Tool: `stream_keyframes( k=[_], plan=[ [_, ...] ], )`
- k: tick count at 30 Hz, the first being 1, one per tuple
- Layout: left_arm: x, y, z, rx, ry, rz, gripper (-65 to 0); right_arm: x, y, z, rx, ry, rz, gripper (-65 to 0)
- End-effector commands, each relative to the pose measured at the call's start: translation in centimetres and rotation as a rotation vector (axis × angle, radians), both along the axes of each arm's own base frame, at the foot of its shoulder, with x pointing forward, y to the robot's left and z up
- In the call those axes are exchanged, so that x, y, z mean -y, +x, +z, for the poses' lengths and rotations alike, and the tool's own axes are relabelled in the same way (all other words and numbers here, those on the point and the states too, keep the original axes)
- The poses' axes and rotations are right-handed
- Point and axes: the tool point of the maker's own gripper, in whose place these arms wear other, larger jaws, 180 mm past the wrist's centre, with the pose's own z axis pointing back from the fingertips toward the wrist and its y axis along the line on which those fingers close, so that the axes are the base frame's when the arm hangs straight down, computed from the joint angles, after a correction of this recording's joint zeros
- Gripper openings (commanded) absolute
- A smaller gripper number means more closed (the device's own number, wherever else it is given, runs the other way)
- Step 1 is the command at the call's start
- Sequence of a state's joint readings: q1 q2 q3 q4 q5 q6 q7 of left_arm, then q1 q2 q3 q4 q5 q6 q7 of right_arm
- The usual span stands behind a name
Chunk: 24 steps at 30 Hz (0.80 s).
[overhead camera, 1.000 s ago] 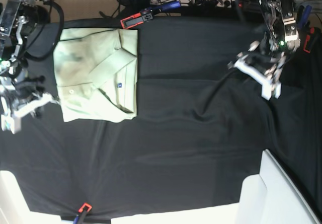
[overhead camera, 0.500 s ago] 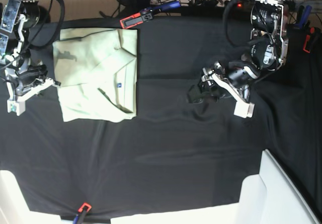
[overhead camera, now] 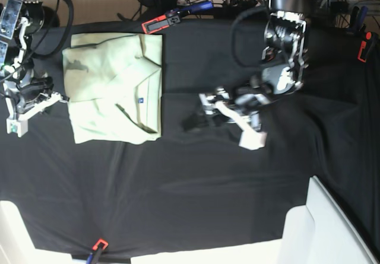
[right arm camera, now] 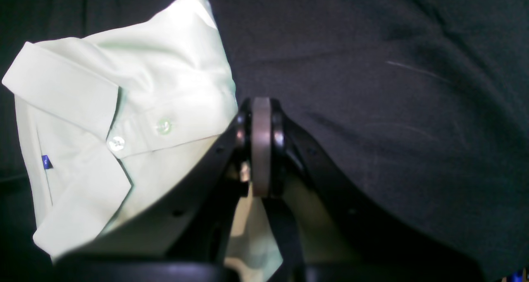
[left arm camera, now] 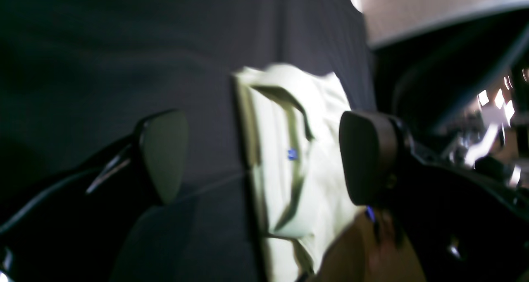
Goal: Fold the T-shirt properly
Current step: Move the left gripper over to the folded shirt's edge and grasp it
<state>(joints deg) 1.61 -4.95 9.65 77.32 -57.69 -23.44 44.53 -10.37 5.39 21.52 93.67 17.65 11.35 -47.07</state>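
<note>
Base view shows the shirt [overhead camera: 113, 86] lying folded on the black cloth [overhead camera: 196, 181], at the worktop's far left. My left claw [overhead camera: 228, 118] has its jaws wide apart, holding nothing. My right claw [overhead camera: 27, 113] is pressed together beside the shirt. I should reach slowly and grab only one edge.

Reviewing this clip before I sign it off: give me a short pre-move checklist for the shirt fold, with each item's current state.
1. Shirt lies folded, flat on the black cloth: ok.
2. Blue tag visible on top: ok.
3. Left gripper open, nothing between its pads: ok.
4. Left gripper clear of the shirt, over bare cloth: ok.
5. Right gripper shut, holding no fabric: ok.
6. Right gripper touching the shirt's edge: cannot tell.
</note>
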Motion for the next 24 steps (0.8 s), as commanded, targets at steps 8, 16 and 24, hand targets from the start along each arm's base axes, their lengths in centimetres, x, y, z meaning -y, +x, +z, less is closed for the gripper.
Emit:
stream_keyframes(
  k=[8,16,24],
  plan=[
    [6.1,-1.7,-3.0,-0.105,-0.042,-0.148,-8.9,0.5,0.8,1.1,0.042,-0.016,0.003,-64.7],
    [5.2,-1.2,-3.7,-0.087,-0.05,-0.067,-8.9,0.5,0.8,1.1,0.042,-0.016,0.003,-64.7],
    [4.7,-1.3,-6.6,-0.218,-0.013,0.015,-9.2,0.5,0.8,1.1,0.043,-0.014,-0.002,-64.7]
  ],
)
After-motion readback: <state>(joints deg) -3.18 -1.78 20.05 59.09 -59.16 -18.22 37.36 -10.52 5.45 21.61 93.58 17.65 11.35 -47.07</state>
